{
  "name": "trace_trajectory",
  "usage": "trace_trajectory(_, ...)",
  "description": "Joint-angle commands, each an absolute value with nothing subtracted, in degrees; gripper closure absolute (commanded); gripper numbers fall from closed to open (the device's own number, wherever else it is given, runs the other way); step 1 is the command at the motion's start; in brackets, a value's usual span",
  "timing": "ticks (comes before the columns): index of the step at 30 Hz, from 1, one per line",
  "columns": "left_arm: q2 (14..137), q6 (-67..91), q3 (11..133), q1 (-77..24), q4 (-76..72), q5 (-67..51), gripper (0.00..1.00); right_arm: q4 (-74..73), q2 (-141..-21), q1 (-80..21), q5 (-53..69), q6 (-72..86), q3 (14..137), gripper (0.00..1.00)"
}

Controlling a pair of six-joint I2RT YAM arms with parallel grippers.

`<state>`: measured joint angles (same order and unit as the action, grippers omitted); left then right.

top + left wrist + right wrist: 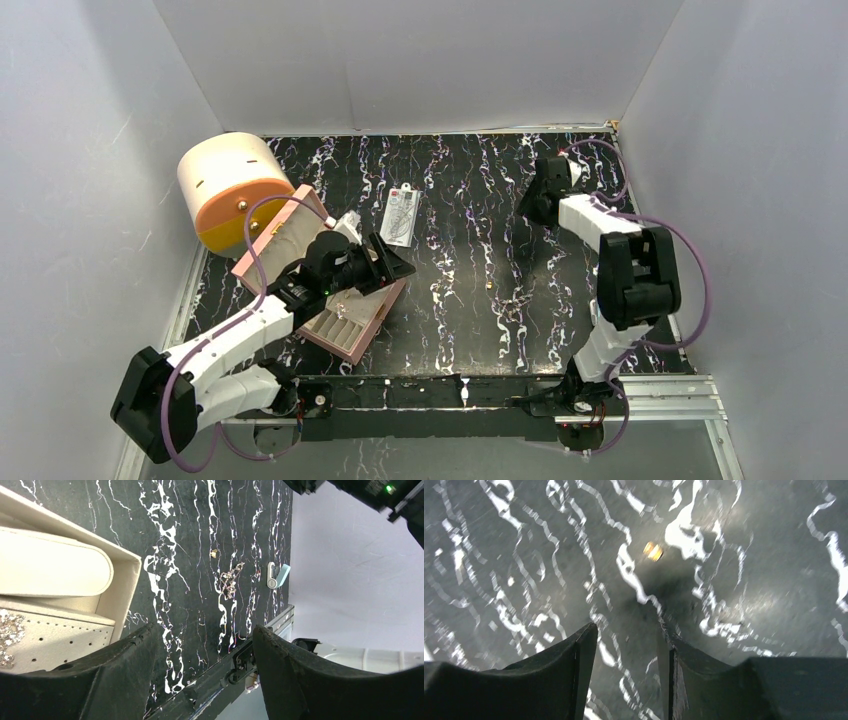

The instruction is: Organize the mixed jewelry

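Though its print is unreadable, clear packet [399, 215], gold stud [653, 551]

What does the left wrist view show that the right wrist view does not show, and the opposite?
Only left wrist: the box tray, a chain tangle, a light-blue block, the left gripper. Only right wrist: nothing. Both: the right gripper, the black marbled table and one gold stud; whether it is the same stud, I cannot tell.

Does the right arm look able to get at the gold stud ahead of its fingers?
Probably yes: the right gripper stands open, and the gold stud lies alone on the marble tabletop just beyond it, with nothing in between.
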<state>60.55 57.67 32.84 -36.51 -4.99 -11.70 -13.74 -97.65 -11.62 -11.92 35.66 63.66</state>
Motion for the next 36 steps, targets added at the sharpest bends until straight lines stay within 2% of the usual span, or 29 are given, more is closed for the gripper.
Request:
trace_trajectory(1,59.7,53.6,36.3,-36.4,-3.3,-13.1,0.33,-14.3,-102.8,-11.0,-18.9,28.6,70.7,0.45)
trace_trajectory(7,60.0,52.6,37.0,-36.4,-2.9,-13.3,0.33,-15.8,-109.2,-10.3,-22.8,20.4,76.2,0.45)
trace_trajectory(11,60.9,52.4,37.2,-36.4,-3.1,-14.0,0.34,-16.4,-113.1,-9.0,-19.9,14.6,79.7,0.46)
trace_trajectory(16,61.2,52.2,37.5,-36.4,-3.2,-14.1,0.34,-16.0,-115.6,-8.5,-17.2,7.9,82.3,0.56)
trace_trajectory(20,61.6,52.3,37.5,-36.4,-3.3,-14.0,0.35,-16.3,-116.6,-8.5,-15.1,5.9,83.7,0.68)
trace_trajectory(27,62.3,52.5,37.5,-36.4,-3.7,-14.1,0.35,-16.9,-116.4,-8.5,-13.1,5.7,84.0,0.79)
trace_trajectory(30,62.4,52.5,37.5,-36.4,-3.9,-14.3,0.36,-17.7,-116.6,-8.5,-13.4,6.2,84.5,0.8)
trace_trajectory(36,62.5,52.5,37.2,-36.4,-4.0,-14.4,0.36,-18.0,-116.2,-8.5,-17.6,7.9,84.3,0.71)
